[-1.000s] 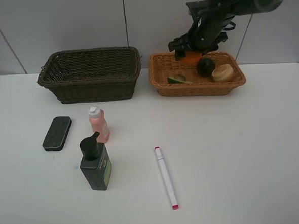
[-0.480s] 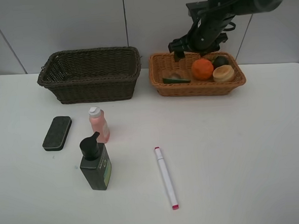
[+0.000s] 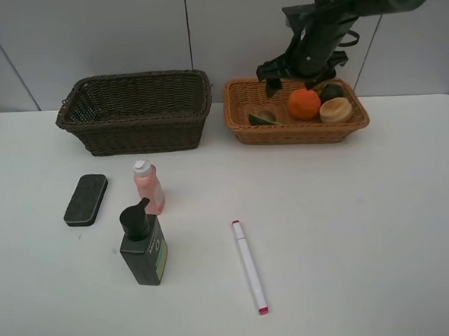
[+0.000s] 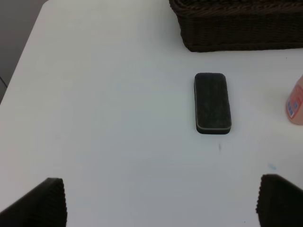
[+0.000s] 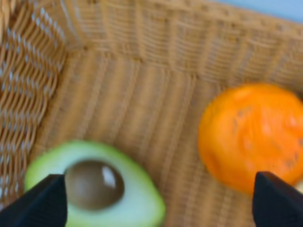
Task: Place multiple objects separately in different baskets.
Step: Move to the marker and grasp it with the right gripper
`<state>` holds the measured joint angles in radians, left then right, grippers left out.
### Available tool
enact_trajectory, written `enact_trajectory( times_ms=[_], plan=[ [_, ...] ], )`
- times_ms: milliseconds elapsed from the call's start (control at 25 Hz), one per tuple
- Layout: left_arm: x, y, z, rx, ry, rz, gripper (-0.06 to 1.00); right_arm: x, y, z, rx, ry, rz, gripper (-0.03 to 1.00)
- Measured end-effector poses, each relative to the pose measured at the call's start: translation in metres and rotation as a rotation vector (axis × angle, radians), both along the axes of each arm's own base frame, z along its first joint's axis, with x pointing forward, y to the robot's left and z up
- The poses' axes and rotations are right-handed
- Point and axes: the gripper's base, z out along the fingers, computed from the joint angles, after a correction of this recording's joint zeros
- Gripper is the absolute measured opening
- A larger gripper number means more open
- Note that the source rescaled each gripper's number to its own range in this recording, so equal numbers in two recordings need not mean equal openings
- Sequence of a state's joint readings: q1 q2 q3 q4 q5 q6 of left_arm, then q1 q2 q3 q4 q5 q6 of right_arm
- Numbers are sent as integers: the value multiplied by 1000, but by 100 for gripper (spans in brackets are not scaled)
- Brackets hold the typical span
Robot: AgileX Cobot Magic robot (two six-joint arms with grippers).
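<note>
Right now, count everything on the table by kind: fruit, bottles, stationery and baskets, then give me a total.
Fruit: 4 (orange, avocado half, dark mangosteen, peach)
Bottles: 2 (pink bottle, dark-green pump bottle)
Stationery: 2 (black eraser, white marker)
Baskets: 2 (dark brown basket, tan basket)
Total: 10

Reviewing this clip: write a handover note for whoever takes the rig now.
Left gripper open, empty, above the table near the eraser.
Right gripper open, empty, over the tan basket.
Done: orange, avocado half, mangosteen, peach lie in it.
On the table: pink bottle, pump bottle, marker, eraser.
Dark basket shows nothing inside.
Left: probably those four into the dark basket.
</note>
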<state>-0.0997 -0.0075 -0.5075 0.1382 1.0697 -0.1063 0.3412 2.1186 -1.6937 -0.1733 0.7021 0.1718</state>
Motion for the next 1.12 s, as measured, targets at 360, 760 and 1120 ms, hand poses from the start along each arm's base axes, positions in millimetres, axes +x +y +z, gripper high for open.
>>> enact_trajectory(
  times_ms=[360, 760, 1120],
  plan=[
    [0, 0, 0, 0, 0, 0, 100, -65, 2, 71, 9, 264, -33, 98],
    [0, 0, 0, 0, 0, 0, 100, -114, 41, 73, 43, 381, 18, 98],
    [0, 0, 0, 0, 0, 0, 100, -172, 74, 9, -8, 589, 65, 98]
  ],
)
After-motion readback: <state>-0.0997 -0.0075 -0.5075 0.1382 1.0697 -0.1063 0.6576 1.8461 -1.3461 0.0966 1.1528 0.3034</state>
